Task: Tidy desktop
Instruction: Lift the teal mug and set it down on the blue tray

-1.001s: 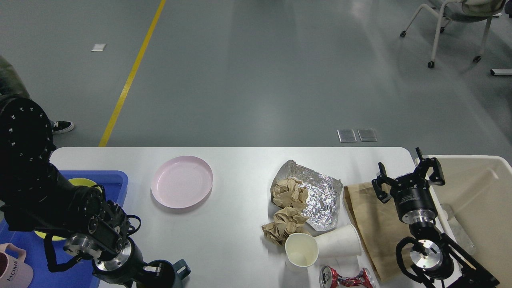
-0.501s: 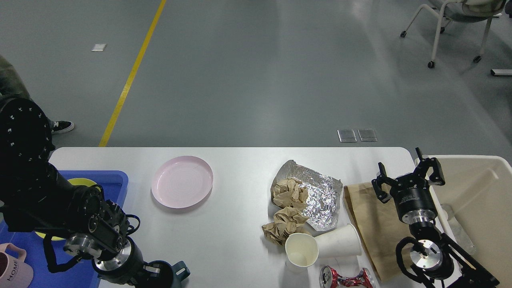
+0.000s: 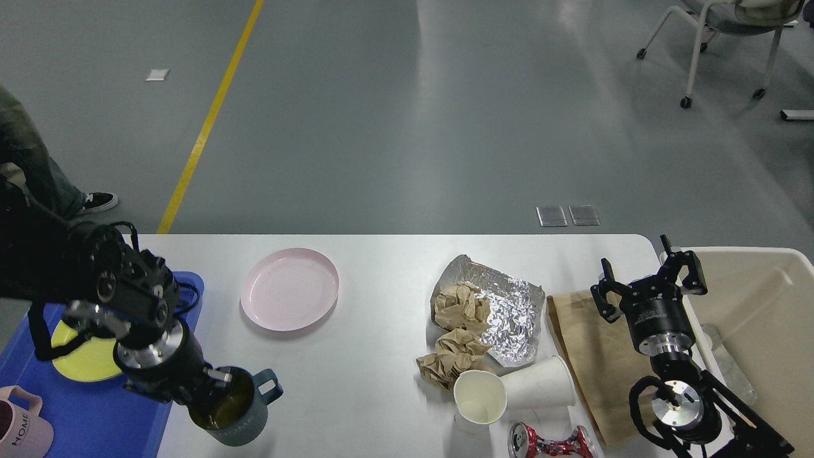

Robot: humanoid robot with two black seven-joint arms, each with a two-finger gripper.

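Now:
Left pincer [image 3: 206,388]: closed on the teal mug [image 3: 238,407], beside the blue tray [image 3: 95,420].
Right pincer [image 3: 648,280]: spread wide over the bench [image 3: 381,356].

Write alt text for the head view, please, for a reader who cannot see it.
The left gripper holds a dark teal mug by its rim beside a blue tray. The white desktop carries a pink plate, foil, crumpled paper and paper cups; the right gripper hangs open.
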